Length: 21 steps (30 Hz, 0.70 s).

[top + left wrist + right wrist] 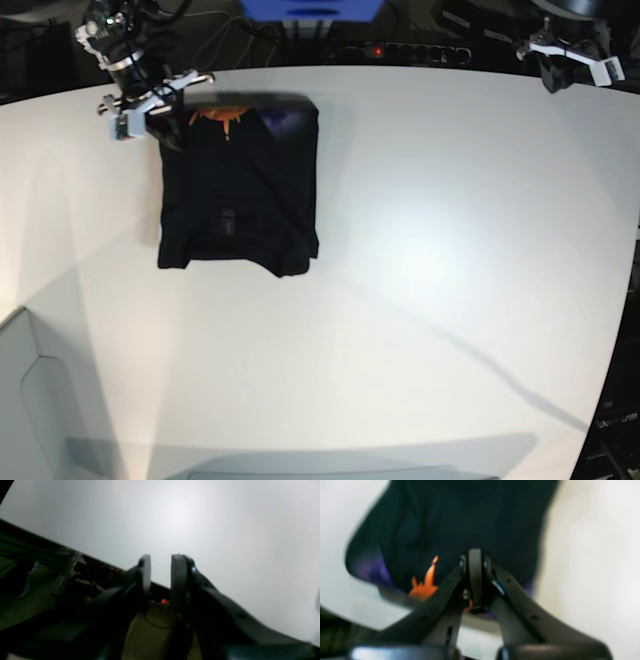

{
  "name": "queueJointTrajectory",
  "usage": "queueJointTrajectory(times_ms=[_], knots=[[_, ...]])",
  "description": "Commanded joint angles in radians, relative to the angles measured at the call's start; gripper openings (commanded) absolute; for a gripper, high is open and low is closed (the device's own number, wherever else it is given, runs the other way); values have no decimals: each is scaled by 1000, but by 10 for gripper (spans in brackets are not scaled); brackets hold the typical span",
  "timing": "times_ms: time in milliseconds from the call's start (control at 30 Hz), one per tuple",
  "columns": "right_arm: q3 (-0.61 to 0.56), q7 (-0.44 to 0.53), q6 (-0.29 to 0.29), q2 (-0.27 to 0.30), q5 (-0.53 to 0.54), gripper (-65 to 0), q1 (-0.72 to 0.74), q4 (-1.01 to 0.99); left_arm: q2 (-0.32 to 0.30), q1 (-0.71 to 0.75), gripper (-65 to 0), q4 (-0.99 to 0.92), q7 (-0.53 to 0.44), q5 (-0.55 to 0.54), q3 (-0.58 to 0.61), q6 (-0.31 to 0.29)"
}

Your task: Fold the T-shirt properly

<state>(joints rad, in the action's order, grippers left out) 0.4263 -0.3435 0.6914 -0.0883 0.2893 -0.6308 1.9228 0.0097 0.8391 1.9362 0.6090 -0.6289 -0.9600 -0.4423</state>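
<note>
Both arms sit at the table's far edge. Right claw is shut above the folded T-shirt's printed edge; left claw hangs apart, holding nothing.

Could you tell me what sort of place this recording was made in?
Probably a robotics lab or test bench: a bare white table with only a black T-shirt on it, a power strip and tangled cables lying behind its far edge.
</note>
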Motion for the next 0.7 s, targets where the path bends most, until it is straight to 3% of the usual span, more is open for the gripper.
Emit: queueJointTrajectory(times_ms=[0,67,167,400,567,667], knots=[[24,22,7,3,32,-650,-16,39,-3,35,-517,13,-18,-10,-9,-3],[65,21,7,3,52,-650,-27,57,13,62,-544,12,-18,-3,-9,-3],[145,17,7,-3,44,-650,-54,53,13,105,-650,-14,-18,-1,-4,-3],[305,-62,7,3,43,-650,-205,42,3,168,-650,-151,-19,7,28,-3],[305,-78,7,32,-2,-650,-257,-141,-53,128,-650,-393,-73,217,210,-3],[274,-75,7,48,-81,-650,-222,-293,-69,61,-650,-581,-228,301,309,-3]])
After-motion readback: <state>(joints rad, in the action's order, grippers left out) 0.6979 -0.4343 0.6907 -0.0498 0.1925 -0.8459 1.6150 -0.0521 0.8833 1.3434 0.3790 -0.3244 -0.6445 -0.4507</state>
